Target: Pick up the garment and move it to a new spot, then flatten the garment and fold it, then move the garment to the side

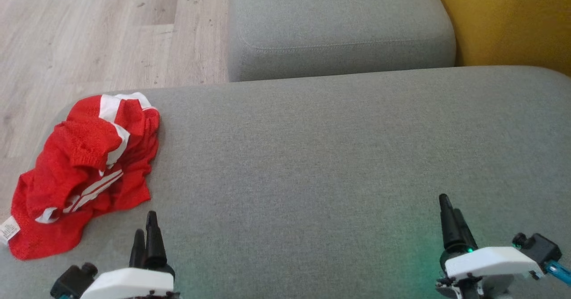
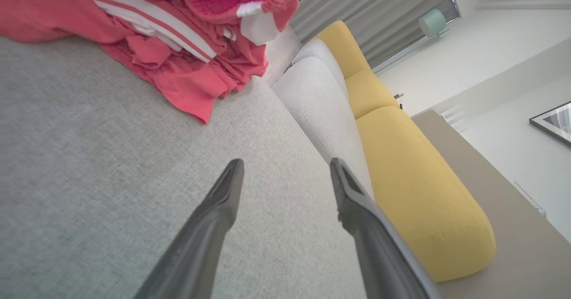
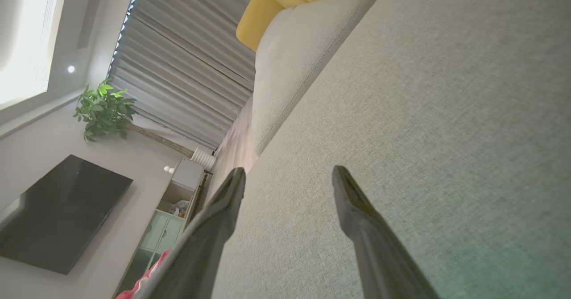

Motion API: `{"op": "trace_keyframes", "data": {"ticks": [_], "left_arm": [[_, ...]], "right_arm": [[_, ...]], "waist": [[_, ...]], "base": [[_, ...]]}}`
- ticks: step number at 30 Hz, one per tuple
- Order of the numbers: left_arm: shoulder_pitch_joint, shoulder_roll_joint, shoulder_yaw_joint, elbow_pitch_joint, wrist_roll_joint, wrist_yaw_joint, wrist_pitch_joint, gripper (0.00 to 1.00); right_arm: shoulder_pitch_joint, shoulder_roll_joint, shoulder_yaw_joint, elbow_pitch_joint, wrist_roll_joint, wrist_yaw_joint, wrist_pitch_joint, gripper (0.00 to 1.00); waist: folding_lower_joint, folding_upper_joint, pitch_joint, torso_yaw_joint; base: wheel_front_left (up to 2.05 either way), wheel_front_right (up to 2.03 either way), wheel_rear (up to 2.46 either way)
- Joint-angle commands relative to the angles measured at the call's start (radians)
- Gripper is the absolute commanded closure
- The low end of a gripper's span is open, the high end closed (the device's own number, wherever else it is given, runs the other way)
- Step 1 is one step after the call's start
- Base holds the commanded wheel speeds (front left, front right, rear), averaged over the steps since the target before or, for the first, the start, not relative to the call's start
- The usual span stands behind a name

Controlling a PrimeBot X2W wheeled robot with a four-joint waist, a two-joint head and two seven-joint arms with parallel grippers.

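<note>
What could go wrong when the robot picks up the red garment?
The garment lies crumpled at the left edge of the grey cushion, so a nudge might push it onto the floor. It is bunched in layers, so the open left pincer may catch only one fold.

Grey sofa (image 1: 339,156), pale wood floor (image 1: 89,31)

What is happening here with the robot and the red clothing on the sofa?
Nothing is being handled yet. The red garment lies crumpled at the left end of the grey cushion. The left gripper is open and close to the garment, but apart from it. The right gripper is open too, over the bare right part of the cushion. The first step, picking the garment up, is not yet done.
</note>
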Motion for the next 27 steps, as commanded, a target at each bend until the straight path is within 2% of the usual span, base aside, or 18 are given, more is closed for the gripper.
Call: {"op": "trace_keyframes", "data": {"ticks": [1, 15, 27], "left_arm": [[-0.025, 0.004, 0.007, -0.037, 0.033, 0.007, -0.016, 0.00], [-0.006, 0.004, -0.049, -0.050, 0.196, 0.000, -0.056, 0.00], [-0.021, 0.004, -0.094, -0.058, 0.335, 0.003, -0.088, 0.00]], "right_arm": [[-0.025, -0.017, 0.022, -0.034, -0.037, 0.003, -0.016, 0.00], [0.002, -0.021, 0.053, -0.030, -0.213, 0.004, -0.057, 0.00], [0.002, -0.019, 0.060, -0.049, -0.376, 0.005, -0.089, 0.00]], "waist": [[0.0000, 0.0000, -0.004, 0.002], [0.0000, 0.0000, -0.032, 0.026], [0.0000, 0.0000, -0.023, 0.018]], "base": [[0.00, 0.00, 0.00], [0.00, 0.00, 0.00], [0.00, 0.00, 0.00]]}}
